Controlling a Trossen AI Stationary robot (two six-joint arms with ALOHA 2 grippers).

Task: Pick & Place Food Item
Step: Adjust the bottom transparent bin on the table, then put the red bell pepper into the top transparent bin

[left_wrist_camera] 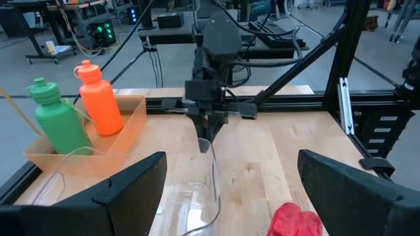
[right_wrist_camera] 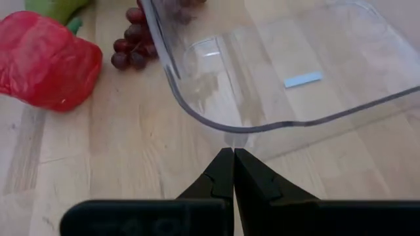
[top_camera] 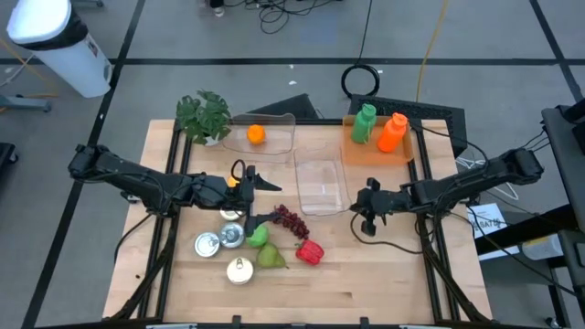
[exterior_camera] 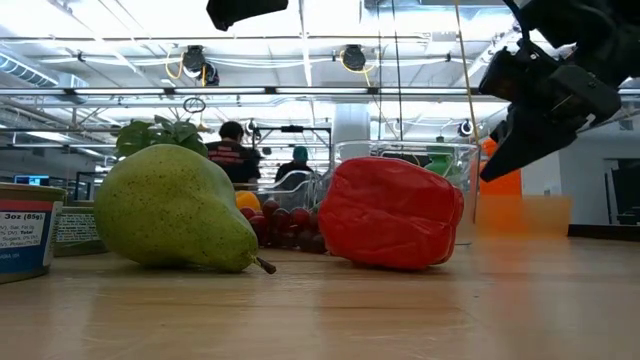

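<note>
Your left claw (top_camera: 249, 196) stands wide open and empty, hovering over the bench (top_camera: 384, 265) with the grapes (top_camera: 291, 219) just at its 4 o'clock. The red pepper (top_camera: 310, 252) lies at 5 o'clock from it, the pear (top_camera: 270, 258) beside that. Your right claw (top_camera: 367, 210) is pinched fully shut on nothing, just beside the clear tub (top_camera: 320, 185), at the tub's 4 o'clock.

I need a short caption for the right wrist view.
Shut right gripper facing the clear container, red pepper nearby.
</note>
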